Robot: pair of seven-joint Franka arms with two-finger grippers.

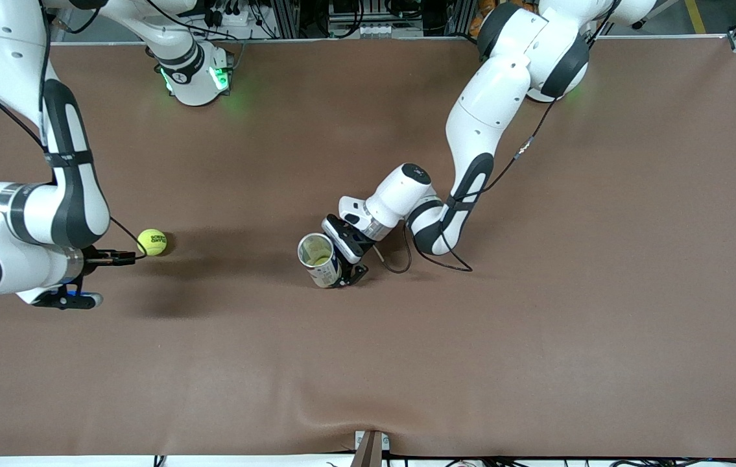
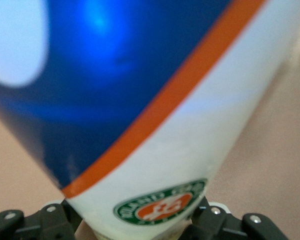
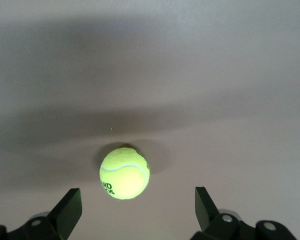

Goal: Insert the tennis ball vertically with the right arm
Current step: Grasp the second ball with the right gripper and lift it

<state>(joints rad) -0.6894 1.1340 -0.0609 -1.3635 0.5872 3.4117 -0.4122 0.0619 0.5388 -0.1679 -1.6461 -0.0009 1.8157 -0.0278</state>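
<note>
A yellow-green tennis ball (image 1: pixel 152 242) (image 3: pixel 124 172) lies on the brown table toward the right arm's end. My right gripper (image 1: pixel 115 277) (image 3: pixel 136 195) is well above it, open, with the ball ahead of its fingertips and untouched. Near the table's middle, my left gripper (image 1: pixel 345 256) (image 2: pixel 140 225) is shut on a ball can (image 1: pixel 319 259) (image 2: pixel 155 125) with a blue, orange and white label. The can's open mouth (image 1: pixel 314 250) faces up, and something yellow-green shows inside it.
The brown table (image 1: pixel 536 324) stretches wide around both grippers. A black cable (image 1: pixel 432 259) loops on the table under the left arm's wrist. Both arm bases stand along the table edge farthest from the front camera.
</note>
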